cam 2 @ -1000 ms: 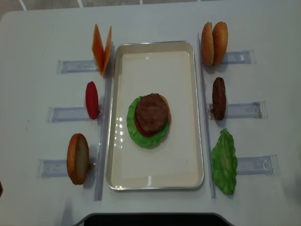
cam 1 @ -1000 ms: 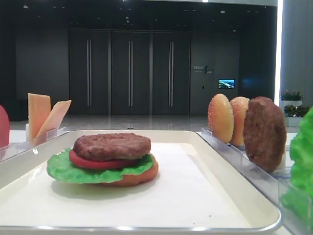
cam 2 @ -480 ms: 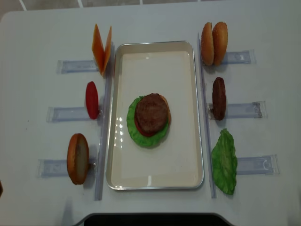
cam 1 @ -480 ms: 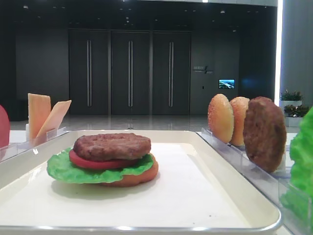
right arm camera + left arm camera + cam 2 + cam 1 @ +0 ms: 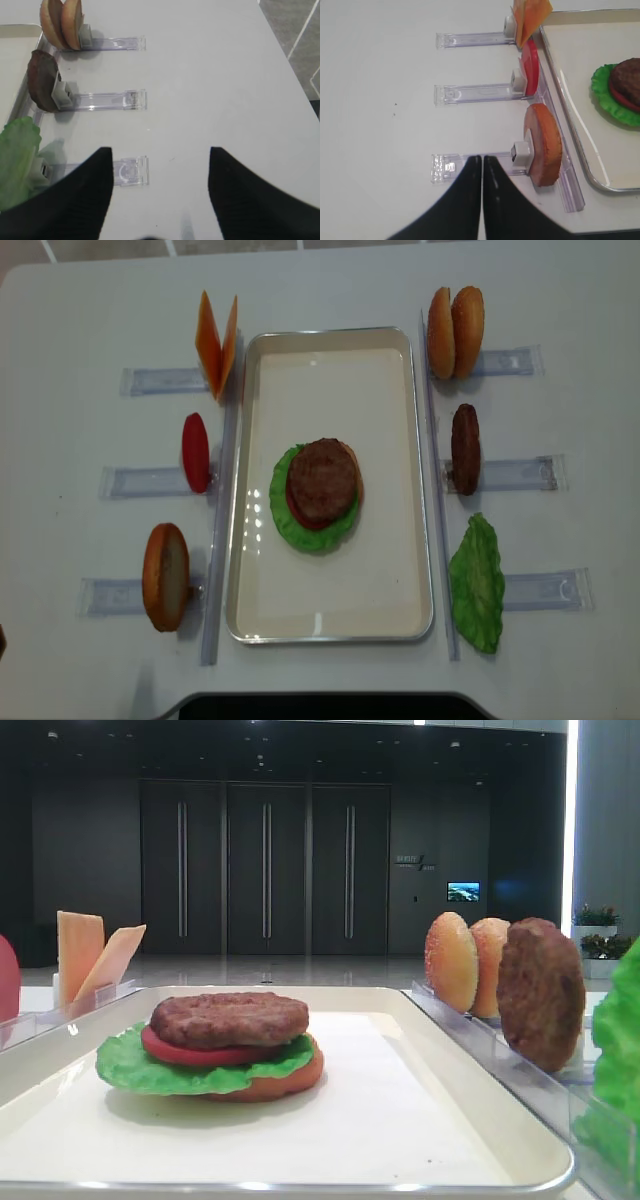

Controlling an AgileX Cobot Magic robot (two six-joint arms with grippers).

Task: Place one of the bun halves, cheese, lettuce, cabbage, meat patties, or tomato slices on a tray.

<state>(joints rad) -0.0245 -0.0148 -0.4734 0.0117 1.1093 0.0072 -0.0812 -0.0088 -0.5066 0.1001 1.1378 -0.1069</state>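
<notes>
On the cream tray [image 5: 330, 615] lies a stack: a bun half [image 5: 295, 1078], lettuce [image 5: 130, 1065], a tomato slice [image 5: 175, 1048] and a meat patty [image 5: 322, 478] on top. Left of the tray stand cheese [image 5: 216, 340], a tomato slice [image 5: 195, 452] and a bun half [image 5: 165, 575]. Right of it stand two bun halves [image 5: 455, 332], a patty [image 5: 465, 448] and lettuce [image 5: 477, 585]. Cabbage is out of view. My left gripper [image 5: 481, 157] is shut and empty, left of the bun half [image 5: 545, 145]. My right gripper [image 5: 160, 150] is open and empty over bare table, right of the lettuce [image 5: 17, 160].
Each upright piece is propped in a narrow clear plastic rack [image 5: 150, 380] on the white table [image 5: 80, 310], with long clear strips [image 5: 222, 540] along both sides of the tray. A dark edge [image 5: 320, 706] borders the table's near side.
</notes>
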